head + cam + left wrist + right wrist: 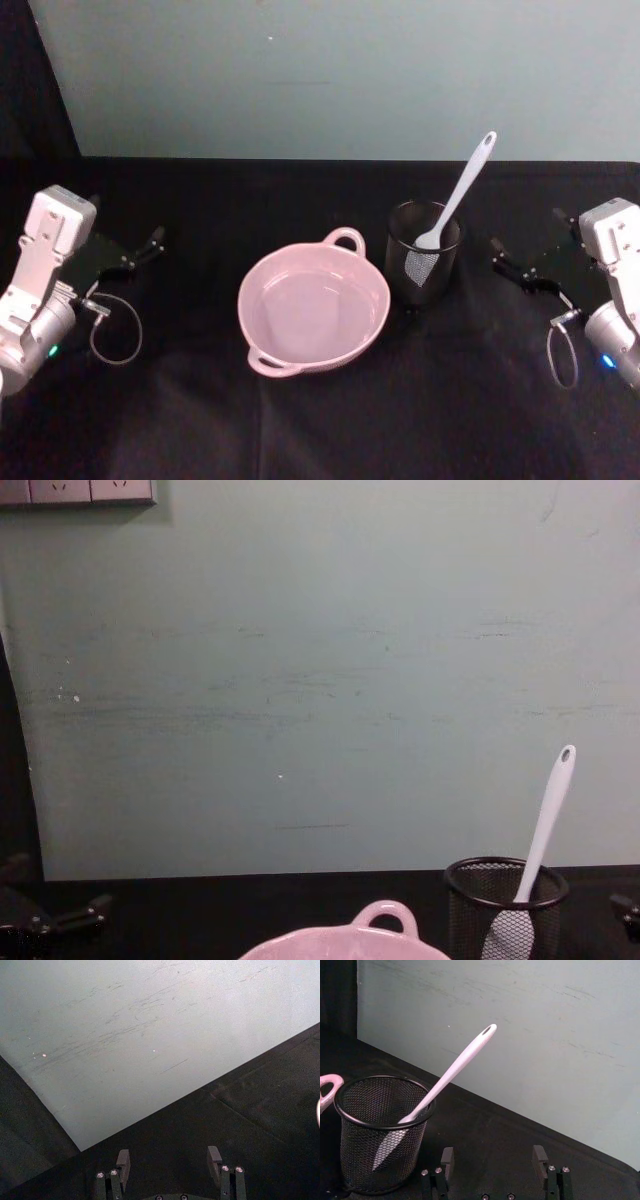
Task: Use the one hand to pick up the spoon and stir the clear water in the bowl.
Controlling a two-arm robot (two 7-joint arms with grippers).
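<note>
A pale pink bowl (244, 306) sits in the middle of the black-covered table (320, 430), with one small loop handle on its far rim and another on its near left rim. A shallow pool of clear water shows inside it. Just to the right of the bowl, close but not clearly touching it, stands a black wire-mesh cup (446, 268). The white spoon (462, 190) stands in that cup with its scoop down inside the mesh. Its slim handle leans on the cup's rim and slants up and to the right, the oval hole at the tip high above the cup. The right gripper (493, 1156) rests low over the table to the right of the cup, well apart from the spoon. Its two black fingers are spread wide with nothing between them. The left gripper (169, 1160) sits at the far left side of the table, well away from the bowl. Its fingers are also spread wide and empty, pointing toward the pale green wall (320, 680) behind the table.
</note>
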